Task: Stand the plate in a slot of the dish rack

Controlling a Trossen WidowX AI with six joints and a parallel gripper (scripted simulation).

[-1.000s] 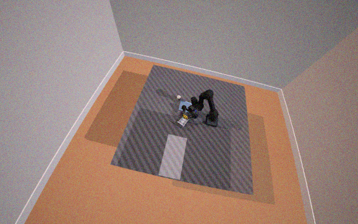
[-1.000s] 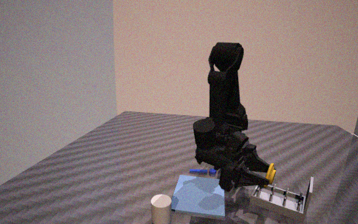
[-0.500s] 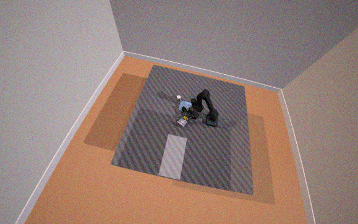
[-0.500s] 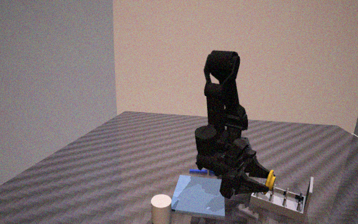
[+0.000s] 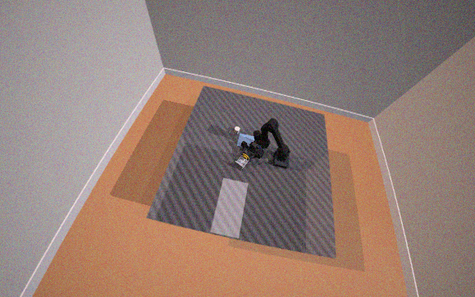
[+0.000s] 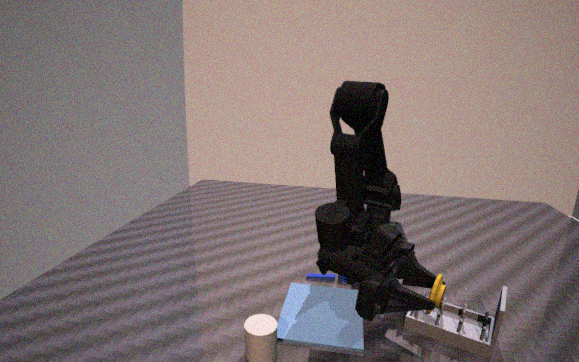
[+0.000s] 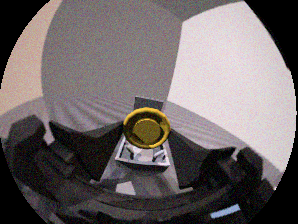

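Observation:
My gripper [image 6: 437, 292] [image 7: 146, 127] is shut on a small yellow plate [image 6: 437, 291] [image 7: 147, 128] [image 5: 244, 156], held upright on edge between the fingertips. The plate hangs at the near end of the white dish rack [image 6: 452, 326] [image 7: 141, 157] [image 5: 241, 161], just over its first rails. Whether the plate's lower edge touches the rack I cannot tell. The rack has thin upright pegs and a raised end wall [image 6: 501, 302]. The black arm leans low over the table.
A light blue flat pad [image 6: 320, 317] [image 5: 244, 139] lies left of the rack under the arm. A pale cylinder [image 6: 260, 335] [image 5: 237, 130] stands at its near left corner. A small blue bar [image 6: 320, 276] lies behind the pad. A pale strip [image 5: 230, 207] marks the mat.

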